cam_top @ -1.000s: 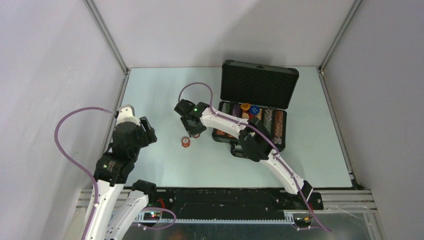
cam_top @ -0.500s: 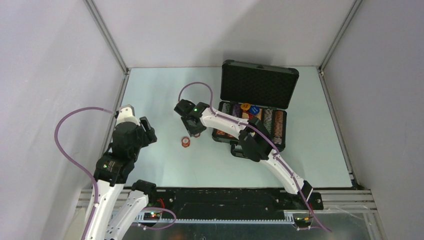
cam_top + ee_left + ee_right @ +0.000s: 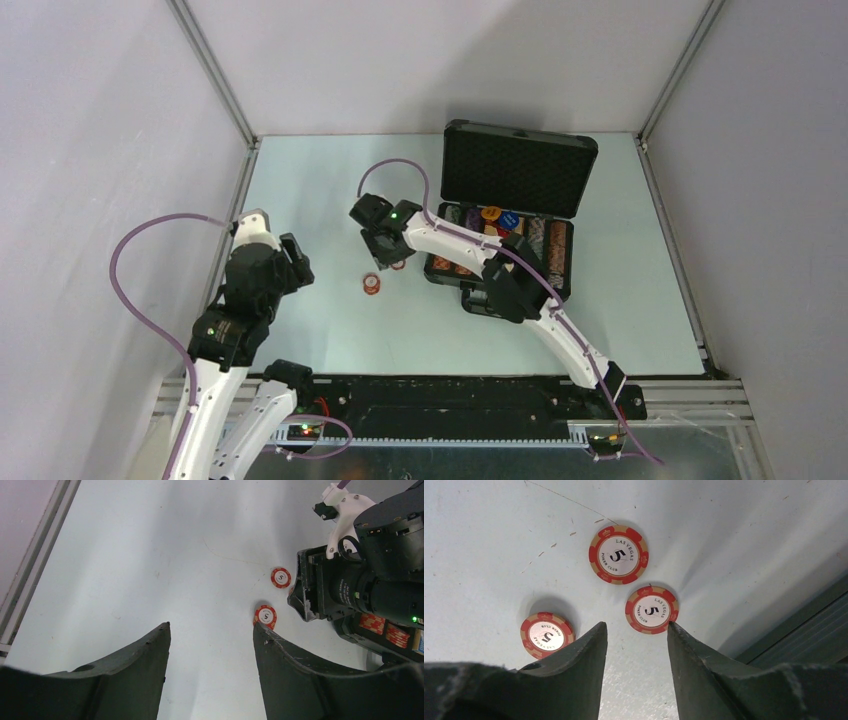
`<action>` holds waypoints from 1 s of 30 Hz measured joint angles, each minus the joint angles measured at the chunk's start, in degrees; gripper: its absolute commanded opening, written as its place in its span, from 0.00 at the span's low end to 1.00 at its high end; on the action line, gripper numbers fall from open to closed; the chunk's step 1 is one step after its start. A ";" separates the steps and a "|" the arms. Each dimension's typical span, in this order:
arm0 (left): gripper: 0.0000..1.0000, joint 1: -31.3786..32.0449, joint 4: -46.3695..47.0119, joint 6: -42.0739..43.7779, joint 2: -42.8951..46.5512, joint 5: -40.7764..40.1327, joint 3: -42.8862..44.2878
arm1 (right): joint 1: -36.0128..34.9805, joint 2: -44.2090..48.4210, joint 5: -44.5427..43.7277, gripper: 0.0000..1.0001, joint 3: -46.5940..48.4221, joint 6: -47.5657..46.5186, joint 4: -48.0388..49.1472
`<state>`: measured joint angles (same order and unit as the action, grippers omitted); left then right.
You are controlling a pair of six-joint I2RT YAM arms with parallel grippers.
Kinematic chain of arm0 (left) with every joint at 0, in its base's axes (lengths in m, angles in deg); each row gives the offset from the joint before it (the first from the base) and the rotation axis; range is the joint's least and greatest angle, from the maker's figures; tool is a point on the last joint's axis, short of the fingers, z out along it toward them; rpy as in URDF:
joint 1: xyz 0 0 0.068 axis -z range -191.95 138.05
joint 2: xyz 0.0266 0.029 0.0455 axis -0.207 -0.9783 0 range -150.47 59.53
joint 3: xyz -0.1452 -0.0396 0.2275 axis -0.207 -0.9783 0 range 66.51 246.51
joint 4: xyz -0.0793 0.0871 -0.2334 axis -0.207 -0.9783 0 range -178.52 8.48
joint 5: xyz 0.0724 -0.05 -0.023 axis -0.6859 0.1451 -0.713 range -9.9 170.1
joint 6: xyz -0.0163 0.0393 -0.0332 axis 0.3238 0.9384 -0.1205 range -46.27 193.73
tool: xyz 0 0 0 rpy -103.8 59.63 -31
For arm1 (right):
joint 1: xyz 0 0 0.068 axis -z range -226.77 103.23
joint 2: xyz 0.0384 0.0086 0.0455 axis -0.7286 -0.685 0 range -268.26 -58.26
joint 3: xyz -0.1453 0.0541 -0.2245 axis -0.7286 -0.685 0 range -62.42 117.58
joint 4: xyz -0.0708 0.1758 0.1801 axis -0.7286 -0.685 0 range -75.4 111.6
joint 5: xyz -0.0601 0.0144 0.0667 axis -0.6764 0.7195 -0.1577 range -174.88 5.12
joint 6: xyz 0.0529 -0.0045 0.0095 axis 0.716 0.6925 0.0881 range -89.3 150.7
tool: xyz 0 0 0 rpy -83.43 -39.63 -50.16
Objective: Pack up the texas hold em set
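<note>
Chip-gathering step: the right end effector [image 3: 636, 630], jaws partly open and empty, hovers above a red-white chip [image 3: 652, 610], one of three on the table [image 3: 320, 190] just left of the open case [image 3: 515, 175]; next it likely must lower and pinch that chip.

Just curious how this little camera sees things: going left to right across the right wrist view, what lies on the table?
Lower-left chip → top chip → lower-right chip → dark case edge.

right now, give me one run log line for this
right gripper open near red-white chip | left gripper open, empty | case open
</note>
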<state>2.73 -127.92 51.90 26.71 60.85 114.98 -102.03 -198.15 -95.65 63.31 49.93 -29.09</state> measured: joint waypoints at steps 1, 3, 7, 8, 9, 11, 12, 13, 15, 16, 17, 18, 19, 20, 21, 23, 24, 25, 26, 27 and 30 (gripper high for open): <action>0.67 0.00 0.02 0.00 -0.04 0.00 0.00 | 0.07 0.02 0.02 0.54 0.00 0.02 0.00; 0.67 0.00 0.02 0.00 -0.17 0.00 0.00 | 0.20 0.00 0.07 0.55 0.00 0.02 0.00; 0.67 0.00 0.02 0.00 -0.20 0.00 0.00 | 1.31 0.00 0.24 0.58 0.02 0.02 0.00; 0.67 0.00 0.02 0.00 -0.20 0.00 -0.02 | 1.62 0.00 0.31 0.59 0.07 0.02 -0.02; 0.67 0.00 0.02 0.00 -0.20 0.00 -0.02 | 1.92 -0.02 0.35 0.59 0.11 0.02 -0.02; 0.67 0.00 0.02 0.00 -0.20 0.00 -0.02 | 2.29 -0.15 0.61 0.59 0.33 0.00 -0.07; 0.67 0.00 0.02 0.00 -0.20 0.00 -0.02 | 2.54 -0.24 0.74 0.59 0.46 0.00 -0.02; 0.67 0.00 0.02 0.00 -0.20 0.00 -0.02 | 2.82 -0.37 0.76 0.59 0.52 0.00 -0.02; 0.67 0.00 0.02 0.00 -0.20 0.00 -0.02 | 3.19 -0.72 1.09 0.59 0.74 0.00 -0.02; 0.67 0.00 0.02 0.00 -0.20 0.02 -0.02 | 3.26 -0.87 1.18 0.60 0.81 0.00 0.00; 0.67 0.00 0.02 0.00 -0.22 0.00 -0.02 | 3.28 -1.18 1.31 0.60 0.94 0.00 0.02; 0.67 0.00 0.02 0.00 -0.24 0.02 -0.02 | 3.26 -1.53 1.66 0.60 1.05 -0.02 0.00; 0.67 0.00 0.02 0.00 -0.31 0.00 -0.02 | 3.23 -1.97 1.97 0.60 1.18 -0.02 0.02; 0.67 0.00 0.02 0.00 -0.35 0.02 -0.02 | 3.17 -2.29 2.40 0.60 1.36 0.00 0.20; 0.67 0.00 0.02 0.00 -0.42 0.00 -0.02 | 3.10 -2.32 2.56 0.60 1.55 -0.04 0.31; 0.67 0.00 0.00 0.02 -0.52 0.02 -0.02 | 2.97 -2.43 2.86 0.59 1.60 -0.04 0.33; 0.67 0.00 0.02 0.02 -0.57 0.02 -0.02 | 2.89 -2.64 3.06 0.59 1.60 -0.07 0.33; 0.67 0.00 0.02 0.02 -0.57 0.02 -0.02 | 2.75 -2.73 3.08 0.57 1.70 -0.24 0.35; 0.67 0.00 0.02 0.02 -0.57 0.02 -0.02 | 2.67 -2.75 3.17 0.56 1.70 -0.35 0.42; 0.67 0.00 0.02 0.04 -0.57 0.02 -0.02 | 2.51 -2.84 3.13 0.54 1.81 -0.48 0.37; 0.67 0.00 0.02 0.04 -0.57 0.02 -0.02 | 2.29 -3.06 3.19 0.51 2.25 -0.87 0.24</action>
<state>2.73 -127.89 51.95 26.15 60.88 114.95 -99.74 -201.21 -92.45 65.56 49.05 -28.85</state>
